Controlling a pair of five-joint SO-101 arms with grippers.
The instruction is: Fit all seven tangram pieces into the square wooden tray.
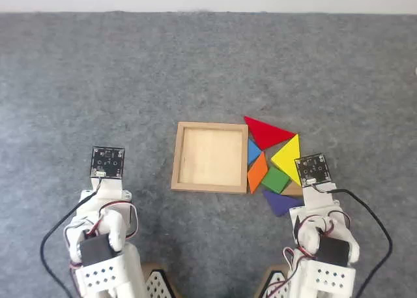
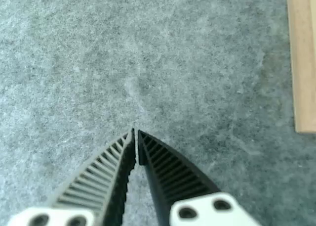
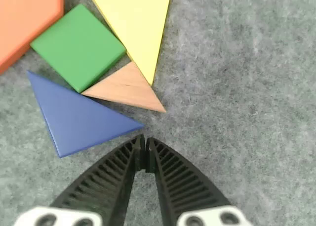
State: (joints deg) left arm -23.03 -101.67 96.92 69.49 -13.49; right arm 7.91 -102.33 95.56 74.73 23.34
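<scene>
The square wooden tray (image 1: 177, 158) sits flat on the grey felt desk (image 1: 98, 76), between the two arms and a little ahead of them. All seven pieces lie outside it, bunched on the desk along the tray's edge on the right arm's side.

The red triangle (image 1: 266, 133) is farthest from the arms. The light blue triangle (image 1: 253, 151) and the orange parallelogram (image 1: 257, 173) are right up against the tray's rim. The yellow triangle (image 1: 288, 158) is just outside those two, and the green square (image 1: 275, 179) is tucked beneath it. Nearest the right arm are a small plain-wood triangle (image 1: 294, 189) and the dark blue triangle (image 1: 281, 203).

The right claw (image 3: 145, 139) hangs over bare felt with its fingers pressed together and nothing between them. Its tips are just beside a corner of the dark blue triangle and near the plain-wood one's point.

The left claw (image 2: 136, 133) also has its fingers together, holding nothing. It is over open felt, with the tray's rim off to one side and well apart from it.
</scene>
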